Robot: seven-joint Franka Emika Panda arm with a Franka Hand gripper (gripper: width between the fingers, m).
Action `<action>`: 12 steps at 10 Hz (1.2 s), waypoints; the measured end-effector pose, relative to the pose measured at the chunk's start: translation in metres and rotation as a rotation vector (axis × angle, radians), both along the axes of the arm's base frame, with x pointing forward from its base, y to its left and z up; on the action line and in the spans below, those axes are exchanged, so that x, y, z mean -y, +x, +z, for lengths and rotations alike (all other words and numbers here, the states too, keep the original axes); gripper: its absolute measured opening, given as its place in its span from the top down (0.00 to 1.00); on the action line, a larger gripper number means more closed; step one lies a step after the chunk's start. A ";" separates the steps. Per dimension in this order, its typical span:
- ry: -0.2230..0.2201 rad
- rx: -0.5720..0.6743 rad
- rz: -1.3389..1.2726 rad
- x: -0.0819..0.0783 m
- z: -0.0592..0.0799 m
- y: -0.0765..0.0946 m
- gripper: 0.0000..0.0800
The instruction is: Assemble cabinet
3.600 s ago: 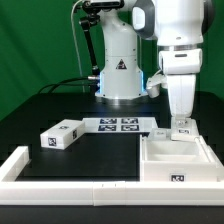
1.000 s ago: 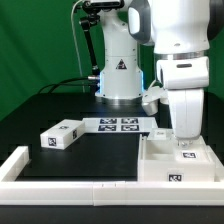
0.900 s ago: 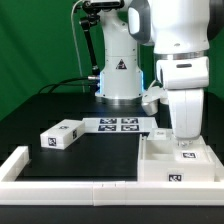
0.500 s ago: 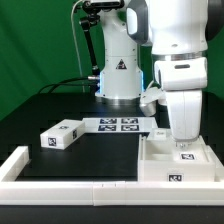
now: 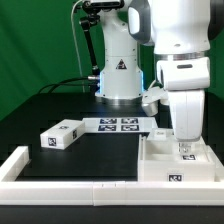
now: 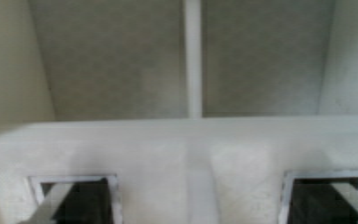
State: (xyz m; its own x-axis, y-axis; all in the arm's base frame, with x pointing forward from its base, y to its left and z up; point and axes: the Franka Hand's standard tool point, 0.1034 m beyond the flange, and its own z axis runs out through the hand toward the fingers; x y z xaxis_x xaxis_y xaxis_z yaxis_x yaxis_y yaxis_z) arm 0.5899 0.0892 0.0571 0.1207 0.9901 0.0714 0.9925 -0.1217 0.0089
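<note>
Bench [image 5: 100, 150] carries the cabinet [image 5: 160, 166] near, at the exterior view's right, open side up. It looks like light, stiff, slick plastic, so grab a thin wall squarely. Hand [image 5: 183, 148] hangs low over its far wall; it's spread, not pinching.

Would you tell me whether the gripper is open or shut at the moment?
Open: in the wrist view the gripper has its fingers wide apart, above a white panel of the cabinet.
</note>
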 end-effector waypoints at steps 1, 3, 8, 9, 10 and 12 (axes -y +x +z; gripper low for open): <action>0.000 0.002 0.001 -0.001 0.001 0.000 0.19; -0.008 0.011 -0.005 0.000 0.010 -0.009 0.04; -0.033 0.021 -0.014 0.004 0.028 -0.054 0.00; -0.038 0.016 -0.020 0.005 0.029 -0.061 0.00; -0.043 0.007 -0.034 0.006 0.028 -0.071 0.00; -0.041 0.009 -0.047 0.007 0.022 -0.096 0.00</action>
State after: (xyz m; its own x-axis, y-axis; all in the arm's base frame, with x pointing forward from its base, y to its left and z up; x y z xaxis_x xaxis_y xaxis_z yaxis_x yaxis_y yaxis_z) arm 0.4937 0.0825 0.0789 0.1672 0.9854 0.0322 0.9855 -0.1679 0.0234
